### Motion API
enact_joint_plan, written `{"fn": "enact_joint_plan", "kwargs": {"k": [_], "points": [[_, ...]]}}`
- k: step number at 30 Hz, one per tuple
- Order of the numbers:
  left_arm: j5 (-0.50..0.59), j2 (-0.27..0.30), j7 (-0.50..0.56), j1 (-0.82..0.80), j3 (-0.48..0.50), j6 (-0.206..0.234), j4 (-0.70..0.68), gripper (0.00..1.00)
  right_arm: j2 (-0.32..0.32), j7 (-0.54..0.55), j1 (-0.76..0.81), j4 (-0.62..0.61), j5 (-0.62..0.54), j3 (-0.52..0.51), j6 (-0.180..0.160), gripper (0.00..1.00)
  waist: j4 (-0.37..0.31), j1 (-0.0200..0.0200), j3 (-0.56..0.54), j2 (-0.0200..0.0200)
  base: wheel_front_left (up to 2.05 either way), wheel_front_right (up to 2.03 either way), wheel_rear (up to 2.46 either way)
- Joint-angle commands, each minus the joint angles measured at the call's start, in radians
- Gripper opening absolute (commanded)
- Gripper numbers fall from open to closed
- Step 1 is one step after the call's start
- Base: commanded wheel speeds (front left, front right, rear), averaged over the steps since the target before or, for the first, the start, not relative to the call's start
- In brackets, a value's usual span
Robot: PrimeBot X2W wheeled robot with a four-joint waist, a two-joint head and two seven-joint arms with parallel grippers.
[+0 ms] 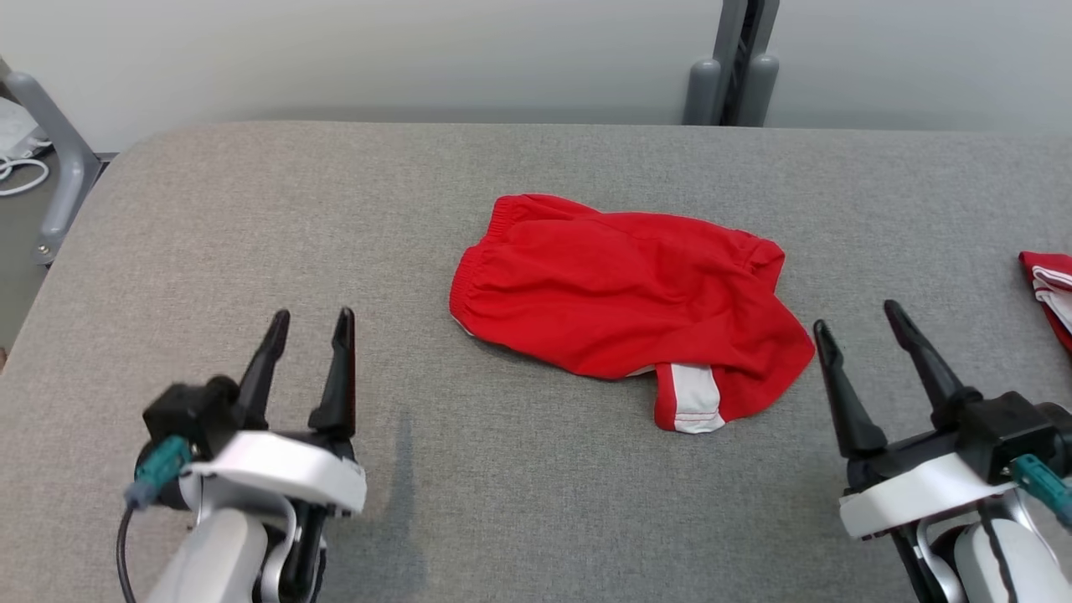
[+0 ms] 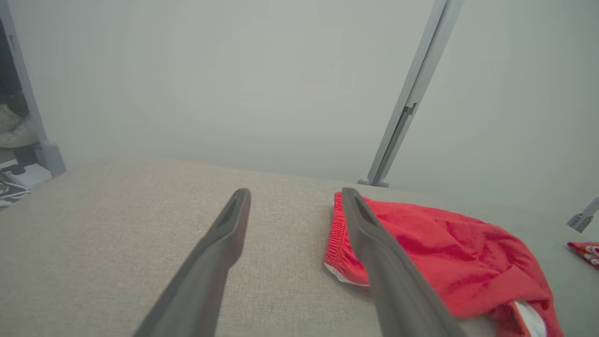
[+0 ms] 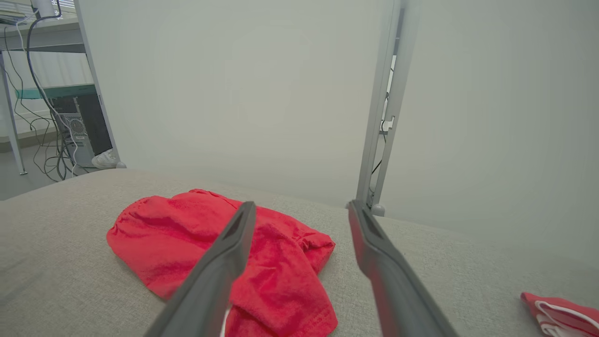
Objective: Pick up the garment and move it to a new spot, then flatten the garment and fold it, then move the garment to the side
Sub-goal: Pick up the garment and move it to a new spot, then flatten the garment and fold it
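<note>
**Surface.** A grey, fabric-covered surface (image 1: pixel 536 502) with rounded far corners spans the head view. A plain pale wall (image 1: pixel 377 59) stands behind it.

**Garment.** The red garment (image 1: pixel 620 306), a pair of shorts, lies crumpled and unfolded on the surface. It sits about mid-depth, a little right of centre, beyond and between the two grippers. Its gathered waistband faces the robot's left. A folded-over piece with a white panel (image 1: pixel 697 398) sticks out at its near edge.

**Left gripper.** The left gripper (image 1: pixel 314 314) is at the lower left, fingers pointing away from the robot. Its jaws are spread with clear space between them, and they hold nothing. It stands well apart from the garment. In the left wrist view the waistband shows just behind one finger.

**Right gripper.** The right gripper (image 1: pixel 856 316) is at the lower right, jaws likewise spread wide and empty. One fingertip is close beside the garment's near right corner; contact cannot be confirmed. The right wrist view looks past its fingers over the right part of the garment.

**Other items.**
- A grey upright post (image 1: pixel 737 63) stands against the wall beyond the far edge.
- A grey frame leg (image 1: pixel 59 159) stands off the left end.
- A second red cloth with white trim (image 1: pixel 1048 289) lies at the right edge of the surface, well apart from the garment.
</note>
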Motion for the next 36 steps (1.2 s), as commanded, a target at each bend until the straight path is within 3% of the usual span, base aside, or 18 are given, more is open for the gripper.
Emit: {"fn": "enact_joint_plan", "kwargs": {"k": [1,8,16,24,27,36], "points": [[0.027,-0.014,-0.003,0.031,0.027,-0.013,-0.022,1.0,-0.005,0.002,0.01,0.006,0.004,0.006,0.0,1.0,0.005,0.0,-0.004,-0.0001,0.0,0.0,0.0],[0.158,-0.127,-0.003,0.156,0.179,-0.098,-0.104,1.0,-0.003,0.009,0.013,0.011,-0.014,0.027,0.0,1.0,0.009,0.0,-0.006,-0.0001,0.0,0.0,0.0],[0.254,-0.191,-0.003,0.192,0.284,-0.179,-0.107,1.0,0.005,0.016,0.02,0.02,-0.004,0.056,0.0,1.0,0.009,0.0,0.0,-0.0001,0.0,0.0,0.0],[0.309,-0.206,-0.003,0.175,0.31,-0.211,-0.08,1.0,0.005,0.047,0.022,0.099,0.008,0.192,0.0,1.0,0.032,0.0,0.012,-0.0001,0.0,0.0,0.0],[0.305,-0.207,-0.003,0.166,0.304,-0.217,-0.069,1.0,-0.008,0.062,-0.003,0.165,-0.042,0.22,0.0,1.0,0.048,0.0,0.016,-0.0001,0.0,0.0,0.0],[0.277,-0.207,-0.003,0.156,0.276,-0.212,-0.059,1.0,0.036,0.04,-0.079,0.378,-0.103,0.172,0.0,1.0,0.109,0.0,0.031,-0.0001,0.0,0.0,0.0]]}}
